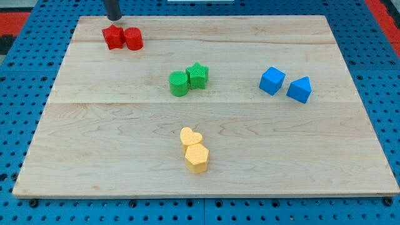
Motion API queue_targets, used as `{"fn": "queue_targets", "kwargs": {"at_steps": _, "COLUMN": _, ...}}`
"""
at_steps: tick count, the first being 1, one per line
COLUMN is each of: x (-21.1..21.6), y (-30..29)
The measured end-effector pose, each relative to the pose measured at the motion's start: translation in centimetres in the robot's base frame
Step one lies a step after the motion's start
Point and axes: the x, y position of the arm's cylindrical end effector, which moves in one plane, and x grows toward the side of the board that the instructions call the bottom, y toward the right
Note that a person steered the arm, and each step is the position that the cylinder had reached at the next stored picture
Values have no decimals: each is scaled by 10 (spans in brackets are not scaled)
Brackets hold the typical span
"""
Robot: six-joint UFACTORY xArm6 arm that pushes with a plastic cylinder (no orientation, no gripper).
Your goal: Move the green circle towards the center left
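The green circle (179, 83) sits near the middle of the wooden board (125, 144), touching the green star (198, 75) on its right. My tip (114, 19) is at the view's top left, just above the red star (113, 37), far up and left of the green circle.
A red circle (133, 39) touches the red star on its right. A blue cube (272, 80) and a blue triangular block (299, 89) sit at the right. A yellow heart (190, 137) and yellow hexagon (197, 157) sit at the lower middle.
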Motion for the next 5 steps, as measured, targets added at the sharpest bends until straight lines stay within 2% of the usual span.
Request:
{"fn": "queue_targets", "kwargs": {"at_steps": 3, "x": 1, "y": 0}}
{"fn": "queue_targets", "kwargs": {"at_steps": 4, "x": 0, "y": 22}}
{"fn": "queue_targets", "kwargs": {"at_steps": 5, "x": 1, "y": 76}}
